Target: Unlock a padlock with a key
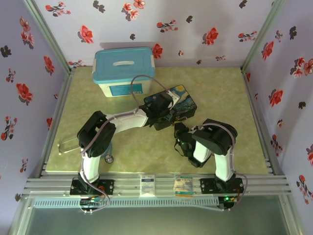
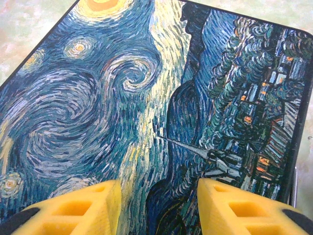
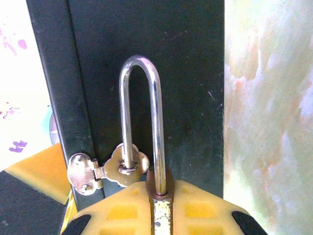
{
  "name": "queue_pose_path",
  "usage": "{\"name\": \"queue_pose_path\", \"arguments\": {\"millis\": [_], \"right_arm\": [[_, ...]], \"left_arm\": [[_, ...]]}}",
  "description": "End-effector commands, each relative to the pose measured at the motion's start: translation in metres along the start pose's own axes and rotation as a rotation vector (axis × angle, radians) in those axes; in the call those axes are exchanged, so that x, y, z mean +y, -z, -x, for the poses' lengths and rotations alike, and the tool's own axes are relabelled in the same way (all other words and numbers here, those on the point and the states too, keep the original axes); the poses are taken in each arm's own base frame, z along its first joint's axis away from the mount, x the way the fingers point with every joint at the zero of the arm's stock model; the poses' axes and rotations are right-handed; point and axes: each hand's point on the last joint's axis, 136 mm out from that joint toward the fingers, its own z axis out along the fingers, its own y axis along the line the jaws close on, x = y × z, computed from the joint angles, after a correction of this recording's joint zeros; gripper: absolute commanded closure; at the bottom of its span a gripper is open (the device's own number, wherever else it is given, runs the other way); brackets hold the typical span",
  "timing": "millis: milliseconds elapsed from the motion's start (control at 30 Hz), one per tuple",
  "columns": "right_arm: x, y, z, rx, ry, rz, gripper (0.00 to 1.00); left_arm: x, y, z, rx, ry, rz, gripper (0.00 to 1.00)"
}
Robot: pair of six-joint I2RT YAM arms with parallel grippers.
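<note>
Nearest the rail, the stethoscope head point(image 1: 110, 158) lies on the tabletop point(image 1: 230, 98) just beside the left arm's base, well apart from the work. Beyond it, the right fingers point(image 3: 200, 210) are clamped on the brass body of the padlock point(image 3: 156, 127), at the near side of the painted box point(image 1: 186, 105). One leg of the silver shackle passes through the eye of the hasp point(image 3: 122, 169) on the box's dark wall, and the other enters the body. The shackle is open: the leg in the eye stands clear of the body. Farther on, the left fingers point(image 2: 83, 210) stand apart above the box lid, holding nothing.

Judgement: the step in hand is working the open lock out of the hasp. The grip should hold the body square, avoid dragging on the hasp, and draw the free leg out of the eye. Room is tight at the box wall and between the two wrists. Open tabletop lies to the right. The blue-lidded bin point(image 1: 124, 68) stands at the far left, near the box.
</note>
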Motion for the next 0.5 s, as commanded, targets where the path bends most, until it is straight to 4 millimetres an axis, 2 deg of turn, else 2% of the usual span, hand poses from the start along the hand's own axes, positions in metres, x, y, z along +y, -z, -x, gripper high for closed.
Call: {"name": "queue_pose_path", "arguments": {"millis": [0,200,400,467], "right_arm": [[-0.03,0.017,0.037,-0.14,0.08,-0.114,1.0],[-0.028,0.034,0.064,-0.217,0.073,-0.114,1.0],[-0.007,0.019,0.043,-0.127,0.06,-0.064,1.0],[0.004,0.011,0.031,-0.054,0.121,-0.046,1.0]], "left_arm": [[0.022,-0.008,-0.116,0.36,-0.083,0.086,0.55],[0.028,-0.007,-0.126,0.377,-0.076,0.113,0.57],[0.035,-0.012,-0.141,0.418,-0.087,0.155,0.59],[0.038,-0.014,-0.148,0.437,-0.101,0.167,0.59]]}}
